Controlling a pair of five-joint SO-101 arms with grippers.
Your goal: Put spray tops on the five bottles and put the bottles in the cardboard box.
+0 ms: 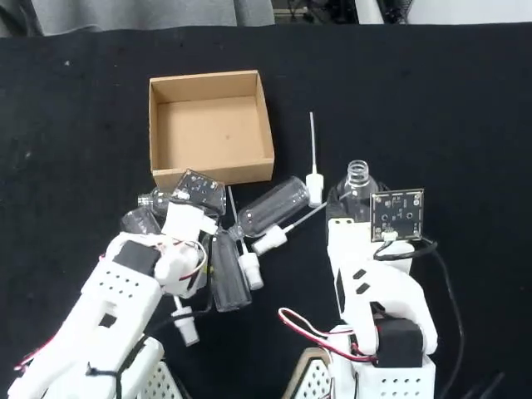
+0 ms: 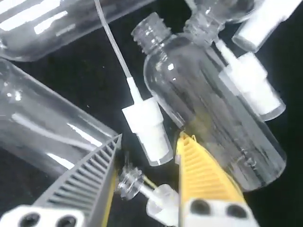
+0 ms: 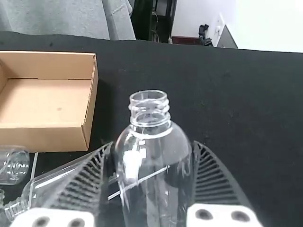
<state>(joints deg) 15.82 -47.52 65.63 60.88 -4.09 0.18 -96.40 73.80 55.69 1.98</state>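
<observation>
Clear plastic bottle (image 3: 149,118), threaded neck, upright near middle of black table (image 1: 465,100), clamped between right gripper (image 3: 151,149) jaws. Left gripper (image 2: 151,139) partly open astride white spray top (image 2: 147,125), among lying bottles (image 2: 213,109). Square cardboard box (image 1: 224,173) toward far edge.

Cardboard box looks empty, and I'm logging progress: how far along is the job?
Done: nothing; the cardboard box holds no bottles. In hand: the right gripper grips an upright, uncapped bottle; the open left gripper hovers over a loose spray top among lying bottles. Left: capping and boxing, seemingly for all five.
</observation>
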